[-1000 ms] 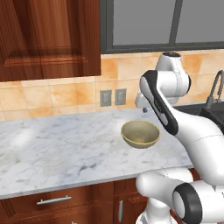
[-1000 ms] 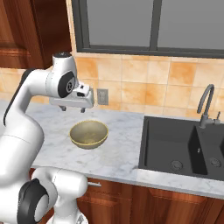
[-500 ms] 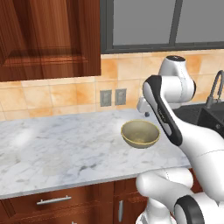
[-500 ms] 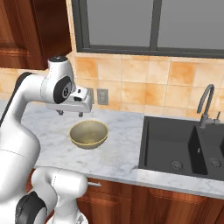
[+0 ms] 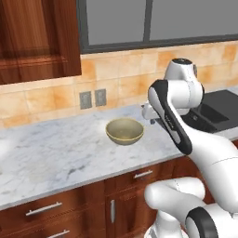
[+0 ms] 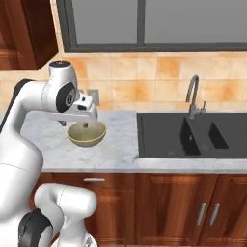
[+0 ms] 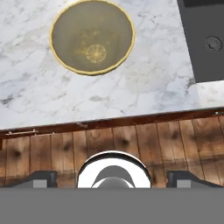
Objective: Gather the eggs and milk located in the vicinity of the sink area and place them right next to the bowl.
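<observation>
The olive-gold bowl [image 5: 124, 130] [image 6: 87, 133] [image 7: 92, 37] stands empty on the marble counter. My gripper [image 6: 74, 123] [image 5: 148, 113] hovers in front of the counter, short of the bowl, pointing down. In the hand view its fingertips [image 7: 41, 179] stand wide apart with nothing between them, so the gripper [image 7: 113, 179] is open. The dark sink [image 6: 193, 135] [image 5: 214, 109] [image 7: 205, 39] with its gooseneck faucet [image 6: 193, 94] lies to the right of the bowl. The eggs and the milk are out of view.
Marble counter [image 5: 56, 153] stretches left of the bowl, with wall outlets [image 5: 92, 98] behind it. Wooden drawers and cabinet doors [image 6: 169, 212] run below the counter edge. An upper wooden cabinet [image 5: 37, 37] hangs at the left and a window [image 6: 144, 21] sits above the sink.
The whole picture has shifted: the base has driven right, toward the sink, so more of the basin shows. The hand stays in front of the counter, short of the bowl, still open.
</observation>
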You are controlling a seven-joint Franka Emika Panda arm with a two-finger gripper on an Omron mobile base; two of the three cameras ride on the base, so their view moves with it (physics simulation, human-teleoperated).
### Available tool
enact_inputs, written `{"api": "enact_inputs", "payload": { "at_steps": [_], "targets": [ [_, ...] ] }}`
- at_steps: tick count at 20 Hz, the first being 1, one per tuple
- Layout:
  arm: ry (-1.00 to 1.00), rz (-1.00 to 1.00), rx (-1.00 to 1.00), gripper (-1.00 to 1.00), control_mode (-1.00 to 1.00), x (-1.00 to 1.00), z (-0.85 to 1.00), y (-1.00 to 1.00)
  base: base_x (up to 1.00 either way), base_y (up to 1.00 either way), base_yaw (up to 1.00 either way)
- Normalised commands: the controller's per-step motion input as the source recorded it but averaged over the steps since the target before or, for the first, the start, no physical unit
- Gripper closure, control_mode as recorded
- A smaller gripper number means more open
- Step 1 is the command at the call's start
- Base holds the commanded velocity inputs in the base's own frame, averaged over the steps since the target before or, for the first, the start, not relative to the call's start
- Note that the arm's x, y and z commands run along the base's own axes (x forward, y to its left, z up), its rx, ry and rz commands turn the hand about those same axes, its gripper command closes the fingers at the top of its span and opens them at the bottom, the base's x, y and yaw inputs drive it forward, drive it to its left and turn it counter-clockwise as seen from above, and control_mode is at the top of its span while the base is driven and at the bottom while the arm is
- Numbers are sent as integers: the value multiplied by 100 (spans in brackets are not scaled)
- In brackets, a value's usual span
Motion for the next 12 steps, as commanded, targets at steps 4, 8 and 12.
{"api": "enact_inputs", "payload": {
  "at_steps": [4, 8, 12],
  "targets": [
    [0, 0, 0, -100, 100, 0, 0, 0, -68, 10, -14],
    [0, 0, 0, -100, 100, 0, 0, 0, -47, -4, 0],
    [0, 0, 0, -100, 100, 0, 0, 0, -2, -82, 0]
  ]
}}
